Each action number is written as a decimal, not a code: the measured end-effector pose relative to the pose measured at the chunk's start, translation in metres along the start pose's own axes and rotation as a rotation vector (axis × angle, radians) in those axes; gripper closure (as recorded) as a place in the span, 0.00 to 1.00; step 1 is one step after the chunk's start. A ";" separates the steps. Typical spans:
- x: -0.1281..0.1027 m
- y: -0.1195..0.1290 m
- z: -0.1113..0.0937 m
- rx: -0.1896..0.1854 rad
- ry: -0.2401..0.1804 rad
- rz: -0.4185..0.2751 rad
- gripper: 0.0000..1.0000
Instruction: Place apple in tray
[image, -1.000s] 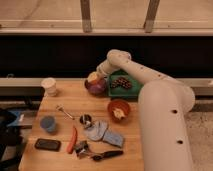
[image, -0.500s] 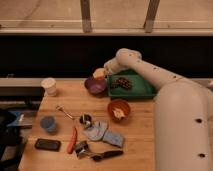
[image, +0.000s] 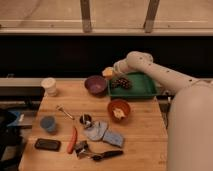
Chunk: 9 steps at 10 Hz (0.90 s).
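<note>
The apple (image: 106, 73) is small and yellow-orange. It is held in my gripper (image: 110, 73) at the end of the white arm, above the back of the table between the dark purple bowl (image: 95, 84) and the left edge of the green tray (image: 142, 90). The gripper is shut on the apple. The tray lies at the back right of the table, with a dark brown lumpy cluster (image: 121, 83) in its left part.
An orange bowl (image: 119, 109) with pale food pieces stands in front of the tray. A white cup (image: 49, 86), a blue cup (image: 48, 123), a black phone (image: 46, 144), a red chili (image: 73, 140), a spoon (image: 64, 112) and a grey-blue cloth (image: 102, 132) lie on the left and front.
My gripper has moved right with the apple, from above the purple bowl toward the tray's left edge.
</note>
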 end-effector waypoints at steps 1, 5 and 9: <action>0.004 -0.011 -0.009 0.030 -0.007 0.029 1.00; 0.036 -0.065 -0.047 0.152 -0.042 0.201 1.00; 0.037 -0.066 -0.048 0.154 -0.044 0.209 1.00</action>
